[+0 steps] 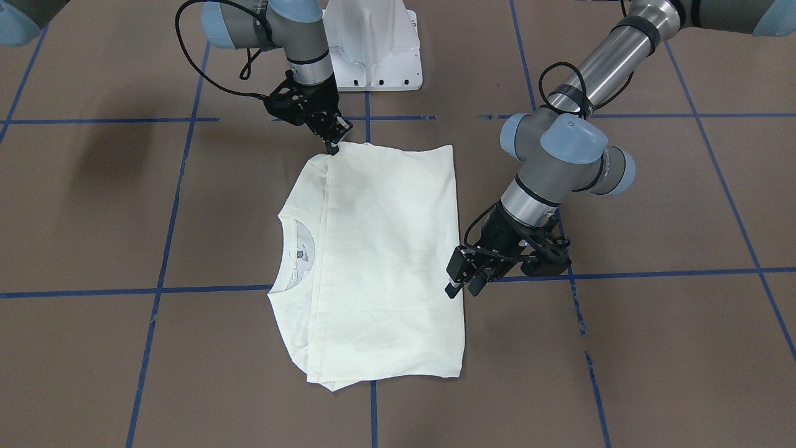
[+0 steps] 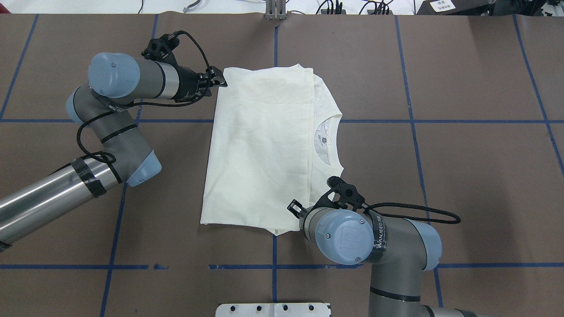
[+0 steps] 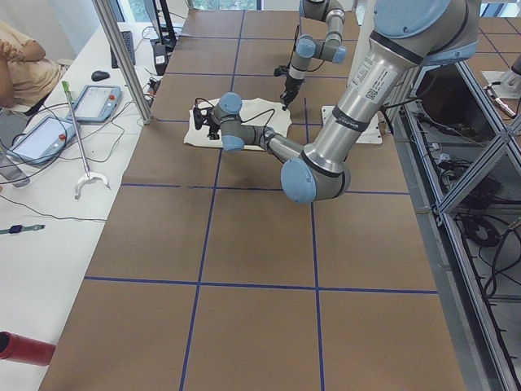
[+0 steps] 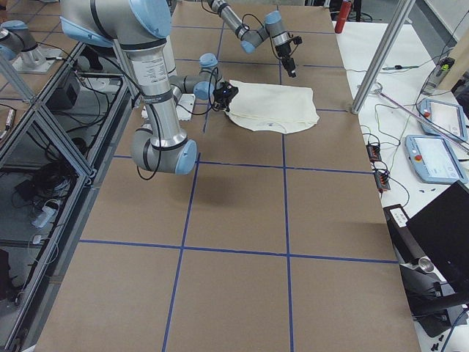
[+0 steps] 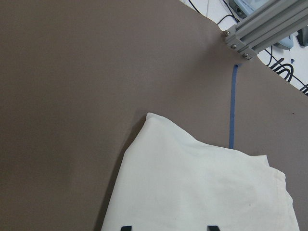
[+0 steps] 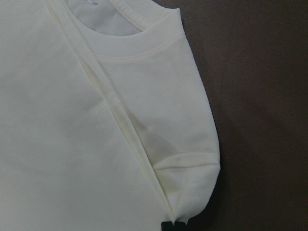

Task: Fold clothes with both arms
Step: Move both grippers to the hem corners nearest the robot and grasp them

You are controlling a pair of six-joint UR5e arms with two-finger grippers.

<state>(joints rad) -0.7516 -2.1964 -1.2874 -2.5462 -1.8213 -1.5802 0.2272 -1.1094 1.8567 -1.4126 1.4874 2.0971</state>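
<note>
Sleeves look folded in; the T-shirt (image 1: 385, 249) lies oblong between my hands. Left hand (image 1: 461, 287) is apart, right hand (image 1: 334, 148) together at a corner. I reckon halving remains.

The word "WANJEED" is printed in white on a black strap (image 2: 380, 235) wrapped around the right arm (image 2: 398, 240). Beside it, a blue joint cap (image 2: 343, 235) carries an embossed "UR" logo. The neck label (image 2: 324, 140) inside the T-shirt (image 2: 260, 145) is too small to read.

This is looking like a robotics lab: robot arms (image 2: 132, 145) are reaching over a table (image 2: 484, 185) gridded with blue tape (image 2: 440, 121). Teach pendants (image 4: 432, 158) are lying on a side bench (image 3: 41, 252), where an operator (image 3: 20, 69) is sitting.
</note>
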